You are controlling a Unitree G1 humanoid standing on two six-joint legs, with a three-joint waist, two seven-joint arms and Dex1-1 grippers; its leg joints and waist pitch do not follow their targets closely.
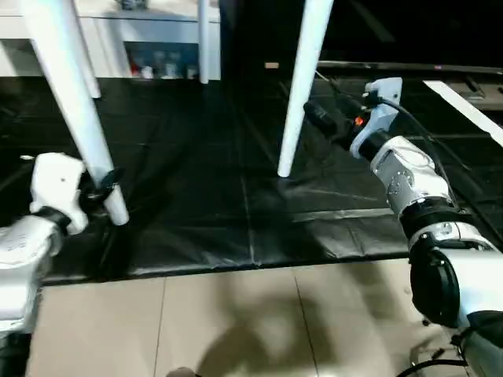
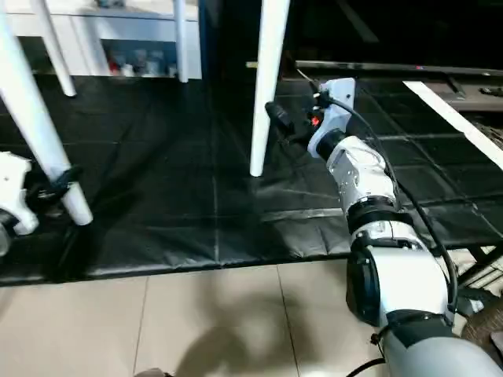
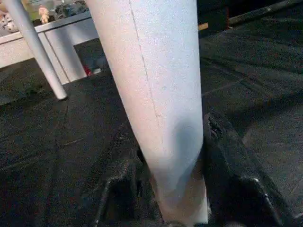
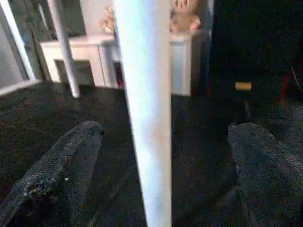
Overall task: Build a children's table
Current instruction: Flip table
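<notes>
Left gripper (image 1: 106, 191) clamped on the near-left leg (image 1: 75, 94) of the children's table, black fingers (image 3: 227, 161) pressed against both sides of the white tube just above its foot. Right gripper (image 4: 163, 156) spread wide, the near-right leg (image 1: 302, 78) standing between its two fingers (image 4: 61, 161), gap on each side, not touching. Both near legs come down tilted onto the black mat (image 1: 204, 204), the left one close to the mat's front edge, the right one further in toward the middle. Two far legs (image 1: 203, 39) stand near the mat's back edge, tabletop out of frame above. Behind the mat a white cabinet (image 1: 149, 35) with small items inside and a plush toy (image 4: 183, 16) on top. Beige tile floor (image 1: 236, 322) in front of the mat. Silver right forearm (image 1: 409, 181) reaches in from the mat's right side.
</notes>
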